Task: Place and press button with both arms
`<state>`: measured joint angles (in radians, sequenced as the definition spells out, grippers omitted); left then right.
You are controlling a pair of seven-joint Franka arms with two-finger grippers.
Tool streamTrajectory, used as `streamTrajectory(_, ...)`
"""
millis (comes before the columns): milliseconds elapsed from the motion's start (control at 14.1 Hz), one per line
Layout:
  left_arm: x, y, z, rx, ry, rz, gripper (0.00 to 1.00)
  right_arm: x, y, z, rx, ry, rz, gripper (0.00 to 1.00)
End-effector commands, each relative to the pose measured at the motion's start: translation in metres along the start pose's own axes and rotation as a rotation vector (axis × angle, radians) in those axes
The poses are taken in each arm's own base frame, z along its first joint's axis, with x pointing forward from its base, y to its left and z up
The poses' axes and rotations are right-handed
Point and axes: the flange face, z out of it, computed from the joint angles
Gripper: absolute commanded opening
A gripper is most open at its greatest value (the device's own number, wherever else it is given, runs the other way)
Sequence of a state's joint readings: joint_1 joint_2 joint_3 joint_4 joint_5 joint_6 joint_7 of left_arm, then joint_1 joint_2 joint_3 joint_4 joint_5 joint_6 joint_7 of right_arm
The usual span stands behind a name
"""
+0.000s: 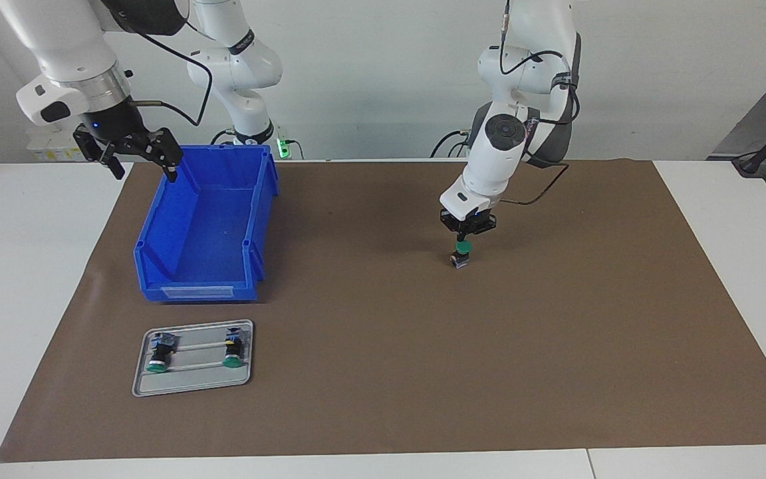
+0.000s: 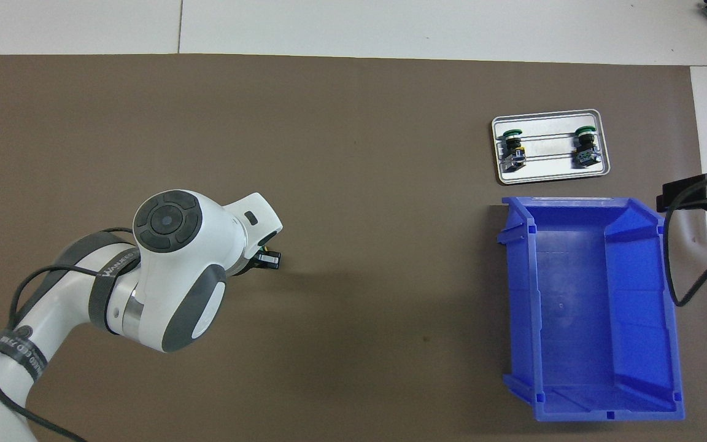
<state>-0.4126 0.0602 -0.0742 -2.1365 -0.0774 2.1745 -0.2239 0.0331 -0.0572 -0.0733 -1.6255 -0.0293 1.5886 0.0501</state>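
Left gripper (image 1: 464, 241) is shut just above the button's cap, base at the table (image 1: 383, 319). Right gripper (image 1: 135, 152), fingers spread, waits over the bin (image 1: 205, 226).

Brown paper mat (image 1: 383, 346), plain, over a white table (image 1: 24, 266). Blue bin (image 1: 207, 226), solid colour throughout (a pale label strip on its low front wall). Grey metal tray (image 1: 193, 379), ribbed with two lighter lines. Two buttons on the tray (image 1: 158, 352) (image 1: 233, 347): green caps, black bodies, small blue and yellow marks. Third button (image 1: 461, 253): green cap, dark body. Left gripper (image 1: 466, 229) and right gripper (image 1: 131, 152): black, on white arms (image 1: 503, 153) with dark grey joint caps and black cables.
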Motion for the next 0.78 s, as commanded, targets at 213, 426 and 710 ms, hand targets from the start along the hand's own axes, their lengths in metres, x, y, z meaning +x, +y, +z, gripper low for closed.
streamTrajectory(213, -0.009, -0.005, 0.001, -0.009, 0.057, -0.019, 0.00, -0.007, 0.001, -0.001, -0.001, -0.006, 0.005, 1.00)
streamTrajectory(426, -0.007, -0.009, 0.003, -0.012, 0.074, -0.024, 0.00, -0.007, 0.001, -0.001, -0.001, -0.006, 0.005, 1.00)
streamTrajectory(710, -0.012, -0.010, 0.009, -0.010, 0.069, -0.023, 0.00, -0.007, 0.001, -0.002, 0.000, -0.005, 0.005, 1.00)
